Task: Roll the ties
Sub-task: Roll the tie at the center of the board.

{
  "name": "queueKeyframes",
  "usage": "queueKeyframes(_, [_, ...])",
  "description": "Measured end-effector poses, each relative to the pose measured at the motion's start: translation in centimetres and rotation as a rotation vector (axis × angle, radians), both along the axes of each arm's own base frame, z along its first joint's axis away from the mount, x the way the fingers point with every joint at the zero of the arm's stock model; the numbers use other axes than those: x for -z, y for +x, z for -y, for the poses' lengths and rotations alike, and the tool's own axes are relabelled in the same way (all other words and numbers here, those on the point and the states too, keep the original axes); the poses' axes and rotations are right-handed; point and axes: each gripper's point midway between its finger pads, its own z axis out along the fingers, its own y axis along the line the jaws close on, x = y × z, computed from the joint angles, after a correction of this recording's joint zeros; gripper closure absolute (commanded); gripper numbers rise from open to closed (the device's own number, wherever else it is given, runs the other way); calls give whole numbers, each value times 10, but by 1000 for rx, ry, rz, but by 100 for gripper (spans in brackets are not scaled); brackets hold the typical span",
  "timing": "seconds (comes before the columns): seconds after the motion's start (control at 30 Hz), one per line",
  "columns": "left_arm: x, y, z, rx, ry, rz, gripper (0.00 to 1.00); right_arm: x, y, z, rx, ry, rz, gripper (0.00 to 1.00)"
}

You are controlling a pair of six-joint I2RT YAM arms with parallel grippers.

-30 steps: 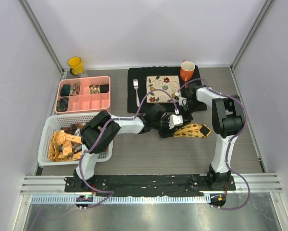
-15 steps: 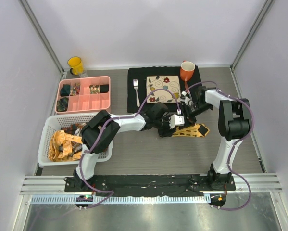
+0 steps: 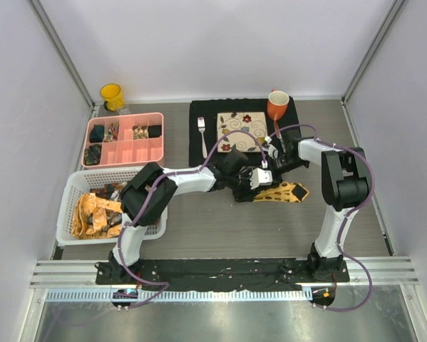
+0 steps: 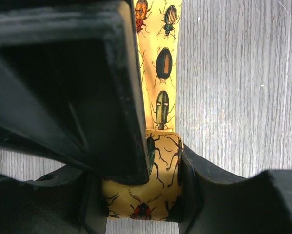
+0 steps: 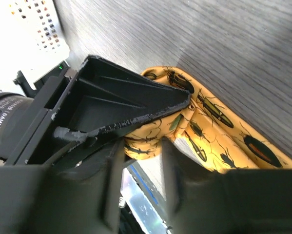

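Fabric of one yellow tie (image 3: 287, 192), printed with beetles, is lying on the grey table (image 3: 220, 228) in the middle, between the two arms – in the top view its wide pointed end is reaching to the right. The left gripper (image 4: 163, 170) is pinching the rolled-up end of this tie; the roll is sitting between both fingers and touching them. The right gripper (image 5: 141, 180) is meeting it from the other side – its fingers are standing apart with the roll at their tips, but whether they are pressing it I cannot tell. More ties (image 3: 92, 212) are lying in the white basket (image 3: 74, 187) at the left, just beside the pink tray (image 3: 156, 139). Behind, a fork (image 3: 202, 128) and an orange mug (image 3: 277, 105) are resting on a black cloth (image 3: 199, 153)
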Motion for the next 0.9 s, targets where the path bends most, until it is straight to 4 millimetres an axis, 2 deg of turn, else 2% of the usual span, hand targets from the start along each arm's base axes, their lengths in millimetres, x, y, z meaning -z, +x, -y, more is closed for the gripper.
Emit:
queueKeyframes(0.03, [0, 0, 0, 0, 1, -1, 86, 1, 0, 0, 3, 4, 0, 68])
queueKeyframes(0.13, [0, 0, -1, 0, 3, -3, 86, 3, -1, -2, 15, 17, -10, 99])
queueKeyframes(0.23, [1, -1, -1, 1, 5, -6, 86, 4, -2, -2, 28, 28, -21, 99])
queueKeyframes(0.33, [0, 1, -2, -2, 3, -9, 79, 5, -2, -1, 34, 37, -22, 99])
queueKeyframes(0.37, [0, 2, -3, -5, 3, -10, 69, 5, -2, -1, 36, 38, -23, 99])
queueKeyframes(0.47, [0, 2, -3, -7, -7, -19, 55, 7, -2, 1, 38, 28, -22, 99])
queueKeyframes(0.73, [-4, 1, 1, -38, -49, -57, 40, 14, 1, 10, 65, -33, -32, 99])
queueKeyframes(0.9, [-8, -3, 5, -46, -73, -112, 38, 19, 0, 17, 78, -78, -40, 99])
